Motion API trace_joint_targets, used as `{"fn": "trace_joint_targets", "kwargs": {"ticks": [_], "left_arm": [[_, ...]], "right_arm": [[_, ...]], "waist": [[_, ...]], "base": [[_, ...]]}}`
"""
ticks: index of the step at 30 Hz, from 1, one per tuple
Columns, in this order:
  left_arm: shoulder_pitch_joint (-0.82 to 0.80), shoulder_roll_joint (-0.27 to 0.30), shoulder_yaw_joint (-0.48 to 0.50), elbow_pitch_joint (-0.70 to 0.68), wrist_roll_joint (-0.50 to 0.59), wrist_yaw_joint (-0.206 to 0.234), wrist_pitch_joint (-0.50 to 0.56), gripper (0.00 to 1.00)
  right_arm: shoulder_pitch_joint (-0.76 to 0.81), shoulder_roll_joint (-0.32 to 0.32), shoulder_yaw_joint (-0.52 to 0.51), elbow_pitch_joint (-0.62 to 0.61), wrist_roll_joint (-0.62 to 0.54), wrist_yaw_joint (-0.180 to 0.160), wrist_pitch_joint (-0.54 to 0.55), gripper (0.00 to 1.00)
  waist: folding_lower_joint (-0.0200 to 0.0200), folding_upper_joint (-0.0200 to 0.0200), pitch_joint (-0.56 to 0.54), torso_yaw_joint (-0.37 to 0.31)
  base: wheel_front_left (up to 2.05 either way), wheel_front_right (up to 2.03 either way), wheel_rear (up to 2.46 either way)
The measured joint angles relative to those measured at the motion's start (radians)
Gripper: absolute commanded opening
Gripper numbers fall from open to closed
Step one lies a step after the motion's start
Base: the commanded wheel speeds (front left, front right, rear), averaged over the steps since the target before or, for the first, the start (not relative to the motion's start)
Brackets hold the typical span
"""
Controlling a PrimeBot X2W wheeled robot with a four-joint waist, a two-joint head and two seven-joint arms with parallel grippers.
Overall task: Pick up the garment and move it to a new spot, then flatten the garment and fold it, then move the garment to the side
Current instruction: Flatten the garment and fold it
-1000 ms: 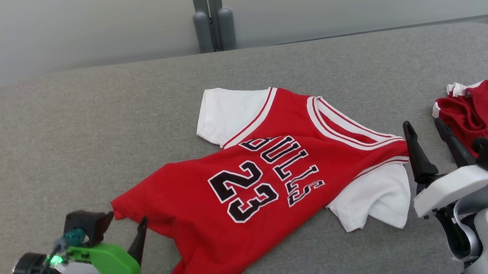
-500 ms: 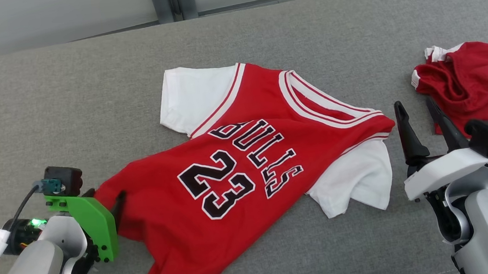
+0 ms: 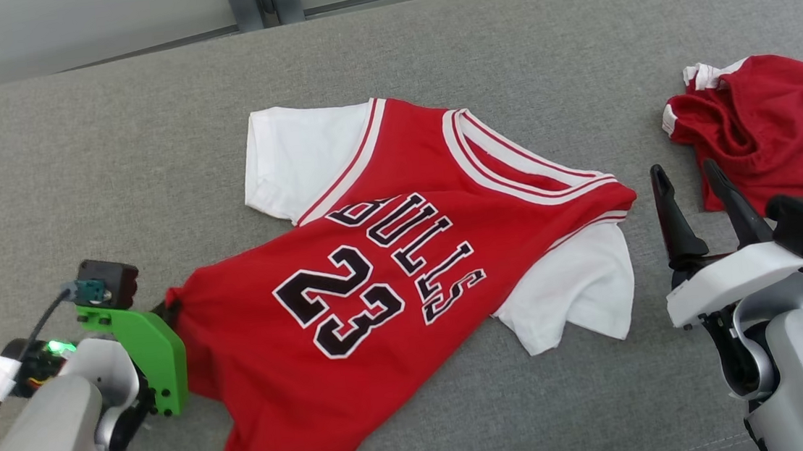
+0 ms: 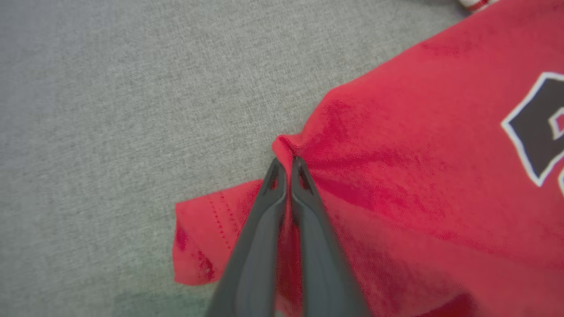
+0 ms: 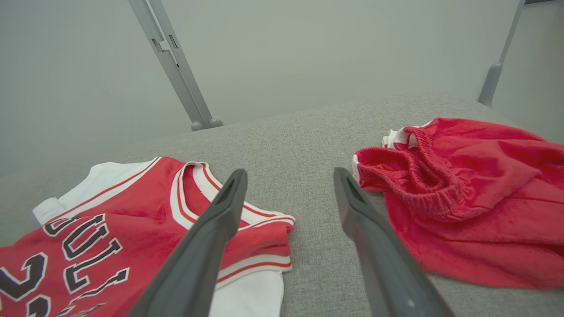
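Grey fabric surface (image 3: 113, 171); left gripper (image 4: 285, 162) tight, apparently on the garment (image 3: 376, 271) edge.

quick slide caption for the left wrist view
Left gripper shut on a bunched edge of the red jersey, which lies on grey upholstery.

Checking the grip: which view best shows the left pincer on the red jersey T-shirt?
Left wrist view: left pincer shut on the bunched red jersey T-shirt. Head view: green bracket covers most of it. Right wrist view: its collar end.
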Motion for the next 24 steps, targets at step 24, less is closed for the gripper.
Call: {"fn": "trace_joint_targets", "kwargs": {"ticks": [24], "left_arm": [[-0.377,0.110,0.010,0.147,0.026,-0.022,-0.073,0.38]], "right_arm": [[-0.092,0.013,0.033,0.007,0.002,0.000,-0.028,1.00]], "waist": [[0.0000,0.0000,0.142,-0.100]], "base": [[0.00,0.00,0.00]]}}
